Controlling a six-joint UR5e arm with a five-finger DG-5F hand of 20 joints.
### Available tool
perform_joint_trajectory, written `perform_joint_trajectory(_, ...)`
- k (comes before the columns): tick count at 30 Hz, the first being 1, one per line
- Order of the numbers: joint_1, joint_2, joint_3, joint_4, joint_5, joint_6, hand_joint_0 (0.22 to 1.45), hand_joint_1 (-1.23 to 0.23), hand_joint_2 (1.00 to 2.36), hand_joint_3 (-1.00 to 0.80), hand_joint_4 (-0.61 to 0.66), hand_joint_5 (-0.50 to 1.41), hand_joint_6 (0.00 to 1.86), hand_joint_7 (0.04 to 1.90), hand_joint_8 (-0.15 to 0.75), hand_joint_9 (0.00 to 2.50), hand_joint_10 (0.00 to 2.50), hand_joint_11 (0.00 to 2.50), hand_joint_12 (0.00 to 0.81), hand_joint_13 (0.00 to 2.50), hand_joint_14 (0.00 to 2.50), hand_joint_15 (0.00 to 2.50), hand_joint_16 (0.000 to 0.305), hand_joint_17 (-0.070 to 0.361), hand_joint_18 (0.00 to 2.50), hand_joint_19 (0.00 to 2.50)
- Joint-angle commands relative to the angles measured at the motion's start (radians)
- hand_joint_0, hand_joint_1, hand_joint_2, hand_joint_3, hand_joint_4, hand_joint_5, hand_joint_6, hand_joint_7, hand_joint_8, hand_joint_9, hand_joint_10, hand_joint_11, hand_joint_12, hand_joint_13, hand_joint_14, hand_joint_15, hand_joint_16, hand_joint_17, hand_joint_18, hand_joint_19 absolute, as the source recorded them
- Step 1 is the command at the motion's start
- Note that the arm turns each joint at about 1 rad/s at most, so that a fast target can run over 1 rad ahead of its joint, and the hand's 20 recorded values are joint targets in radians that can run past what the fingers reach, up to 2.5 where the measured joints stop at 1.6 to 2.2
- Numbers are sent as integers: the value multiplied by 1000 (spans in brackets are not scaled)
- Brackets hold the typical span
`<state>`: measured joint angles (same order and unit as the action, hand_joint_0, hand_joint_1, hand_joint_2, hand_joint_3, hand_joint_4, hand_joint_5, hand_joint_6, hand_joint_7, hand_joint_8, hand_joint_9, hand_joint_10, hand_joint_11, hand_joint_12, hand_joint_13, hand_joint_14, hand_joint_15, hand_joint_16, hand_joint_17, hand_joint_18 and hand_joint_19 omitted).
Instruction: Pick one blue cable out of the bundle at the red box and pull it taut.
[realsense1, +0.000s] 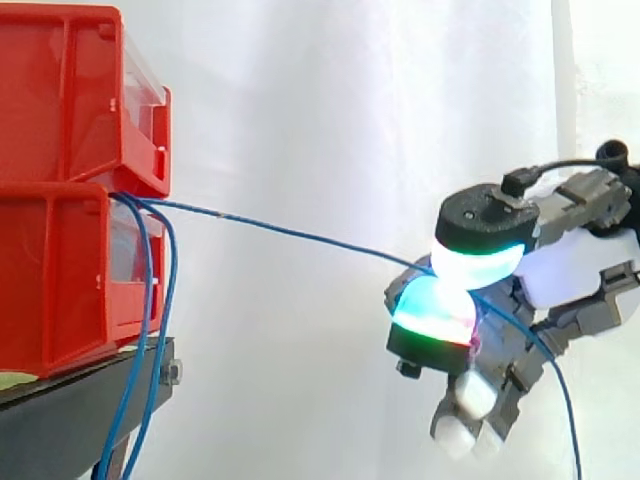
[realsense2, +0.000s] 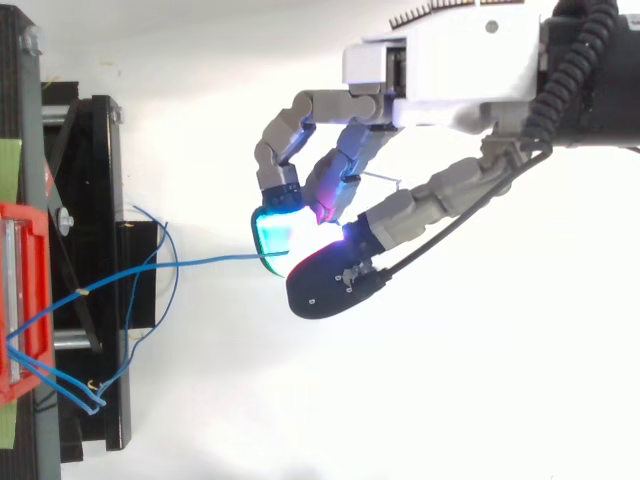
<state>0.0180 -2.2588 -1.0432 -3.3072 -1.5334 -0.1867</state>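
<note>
Hand (realsense1: 570, 262) well right of stacked red bins (realsense1: 60, 120), glowing pads (realsense1: 475, 262) pinched on one blue cable (realsense1: 300, 233), cable running nearly straight from bins to pads, other blue cables (realsense1: 160, 300) hanging slack past black stand (realsense1: 60, 420)

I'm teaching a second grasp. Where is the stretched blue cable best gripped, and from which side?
Probably mid-span on the blue cable, pinched from the side away from the red boxes: there it runs straight and alone, clear of the hanging loops.
</note>
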Motion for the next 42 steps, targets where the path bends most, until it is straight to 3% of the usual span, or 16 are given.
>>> perform_joint_trajectory(1,0,1,-35,63,1,0,634,-934,1008,-26,91,-63,912,1164,410,797,2,136,441,618,5,184,64,144,572,220)
perform_joint_trajectory(6,0,-1,-40,110,2,-2,624,-902,1016,-144,110,-84,918,1084,378,747,3,191,408,547,6,207,58,131,482,271)
perform_joint_trajectory(15,0,-1,-40,112,2,-2,560,-778,1013,-302,82,-98,915,1000,375,727,5,226,403,497,6,227,56,126,406,314)
perform_joint_trajectory(32,0,-1,-38,113,2,0,543,-582,1010,-361,85,-101,898,989,398,774,5,275,413,483,8,232,57,129,387,339)
perform_joint_trajectory(37,0,1,-38,113,2,0,562,-604,1011,-344,88,-101,897,997,397,785,6,309,409,480,7,237,56,126,386,345)
perform_joint_trajectory(42,0,1,-38,113,4,0,584,-725,1012,-233,97,-91,908,1035,424,862,7,427,426,560,8,257,60,135,484,321)
